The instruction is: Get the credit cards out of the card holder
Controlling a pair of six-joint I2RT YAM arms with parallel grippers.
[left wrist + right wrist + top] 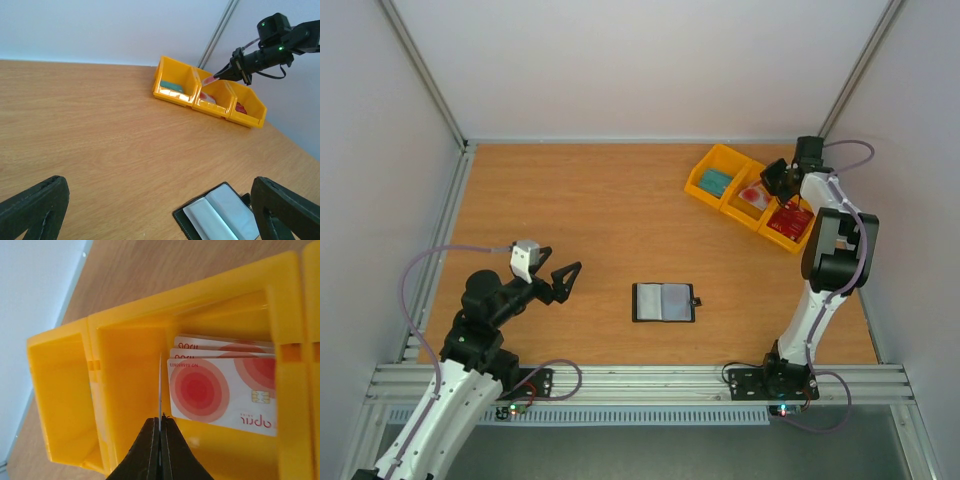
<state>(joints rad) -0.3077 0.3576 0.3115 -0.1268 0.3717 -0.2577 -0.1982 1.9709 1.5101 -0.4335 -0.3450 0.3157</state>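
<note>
The card holder (663, 302) lies open and flat on the table, its pale grey-blue sleeves facing up, and also shows at the bottom of the left wrist view (220, 215). My left gripper (562, 283) hovers open to its left, holding nothing (160, 215). My right gripper (778, 180) hangs over the middle compartment of the yellow tray (130, 370), shut on a thin credit card (159, 385) seen edge-on. That card (209, 80) points down toward the compartment. Three white credit cards with red circles (220, 390) lie inside it.
The yellow three-compartment tray (725, 152) stands at the back right. Its left bin holds teal cards (716, 181) and its right bin red cards (790, 222). White walls and metal rails enclose the table on three sides.
</note>
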